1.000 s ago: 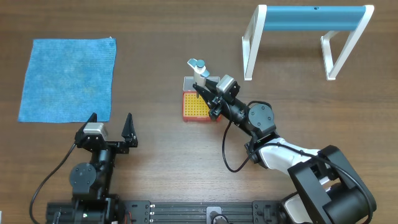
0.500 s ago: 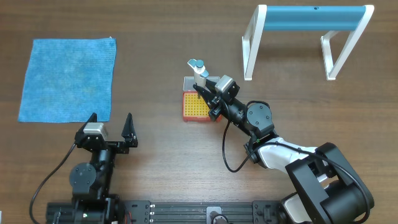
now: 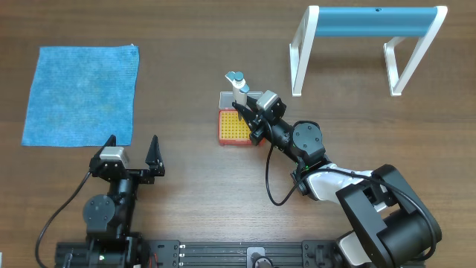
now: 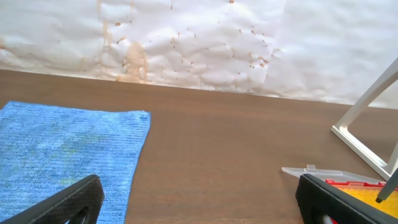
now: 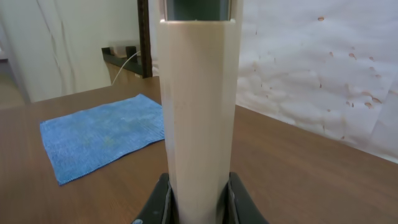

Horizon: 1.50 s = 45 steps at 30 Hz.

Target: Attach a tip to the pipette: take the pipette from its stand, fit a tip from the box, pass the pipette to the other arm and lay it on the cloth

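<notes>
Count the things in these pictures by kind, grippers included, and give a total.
cloth: 1
pipette: 1
tip box: 1
stand: 1
grippers: 2, the left gripper open, the right gripper shut on the pipette
total: 6

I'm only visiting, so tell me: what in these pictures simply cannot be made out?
- Whether a tip is fitted: the lower end of the pipette is hidden by the right end effector in the top view, and cut off by the bottom edge in the right wrist view.
- Tip box: partly covered by that arm in the top view.
- Tips: too small to count.
</notes>
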Each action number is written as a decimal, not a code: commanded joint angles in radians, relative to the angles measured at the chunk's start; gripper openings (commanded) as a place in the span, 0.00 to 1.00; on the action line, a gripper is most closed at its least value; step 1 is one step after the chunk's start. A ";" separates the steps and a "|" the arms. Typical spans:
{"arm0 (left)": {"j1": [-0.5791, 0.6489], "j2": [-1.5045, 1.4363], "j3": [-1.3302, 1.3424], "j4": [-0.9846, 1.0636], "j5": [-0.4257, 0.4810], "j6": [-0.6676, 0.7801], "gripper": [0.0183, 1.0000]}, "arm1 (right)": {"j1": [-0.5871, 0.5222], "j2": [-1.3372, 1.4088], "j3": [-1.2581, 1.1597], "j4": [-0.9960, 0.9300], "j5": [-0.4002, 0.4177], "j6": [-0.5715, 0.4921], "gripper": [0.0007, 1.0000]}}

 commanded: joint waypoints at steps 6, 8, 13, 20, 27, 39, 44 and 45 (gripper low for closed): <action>-0.005 -0.008 -0.001 -0.008 -0.011 -0.009 1.00 | 0.009 0.006 -0.009 -0.013 0.015 -0.010 0.08; -0.005 -0.008 -0.001 -0.008 -0.011 -0.009 1.00 | 0.009 0.006 -0.009 -0.014 0.015 -0.010 0.08; -0.005 -0.008 -0.001 -0.008 -0.011 -0.009 1.00 | 0.021 0.006 -0.009 -0.017 0.016 -0.011 0.08; -0.005 -0.008 -0.001 -0.008 -0.011 -0.009 1.00 | 0.026 0.015 -0.009 -0.026 0.017 -0.011 0.08; -0.005 -0.008 -0.001 -0.008 -0.011 -0.009 1.00 | 0.025 0.015 -0.008 -0.018 0.039 -0.011 0.08; -0.005 -0.008 -0.001 -0.008 -0.011 -0.009 1.00 | 0.019 0.015 -0.008 -0.024 0.043 -0.019 0.08; -0.005 -0.008 -0.001 -0.008 -0.011 -0.009 1.00 | 0.018 0.015 -0.008 -0.029 0.050 -0.019 0.08; -0.005 -0.008 -0.001 -0.008 -0.011 -0.009 1.00 | 0.018 0.015 -0.009 -0.031 0.050 -0.018 0.07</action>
